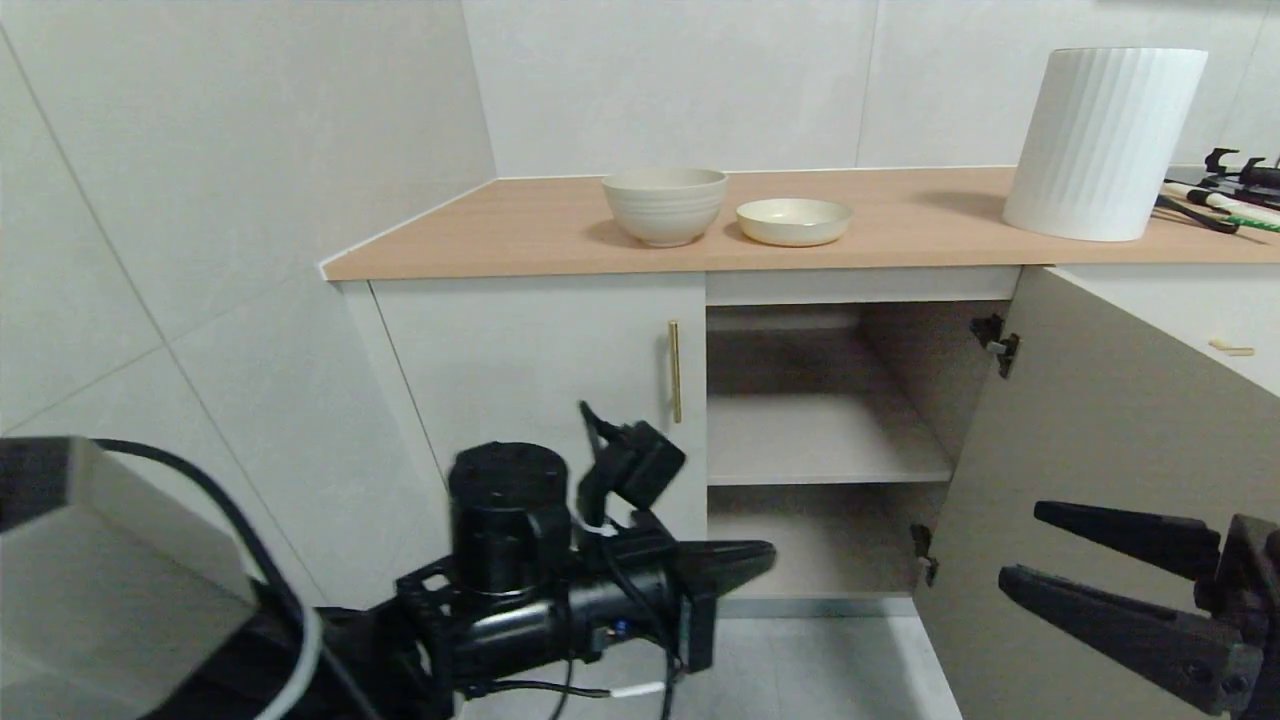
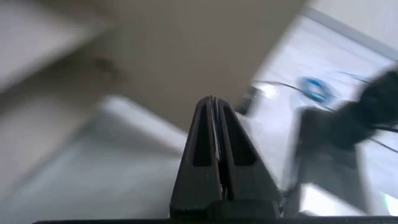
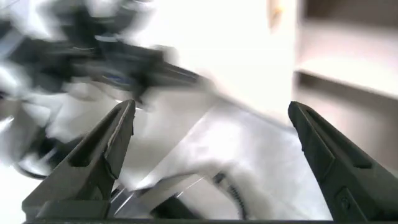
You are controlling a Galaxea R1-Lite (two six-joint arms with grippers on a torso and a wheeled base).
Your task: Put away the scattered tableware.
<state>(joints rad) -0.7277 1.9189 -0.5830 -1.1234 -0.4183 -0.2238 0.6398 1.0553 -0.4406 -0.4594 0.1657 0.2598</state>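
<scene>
Table [image 1: 900, 215]: wood-grain top, matt. Bowl [image 1: 665, 205]: ceramic look, ridged outside, matt. Dish [image 1: 794, 221]: smooth, slight gloss. Cabinet handle [image 1: 675, 371]: brass-coloured metal, shiny. White cylinder [image 1: 1105, 140]: ribbed, matt. Wall tiles [image 1: 250, 150]: smooth, faint sheen.

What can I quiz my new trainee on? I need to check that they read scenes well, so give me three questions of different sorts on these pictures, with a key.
1. True or false: the bowl stands on the counter, to the robot's left of the dish.
2. The right-hand cupboard door is: A) shut, B) swung open, C) taken off.
3. Which is shut: the left gripper or the right gripper?

Key: 1 true; 2 B; 3 the left gripper, while the right one is open.
</scene>
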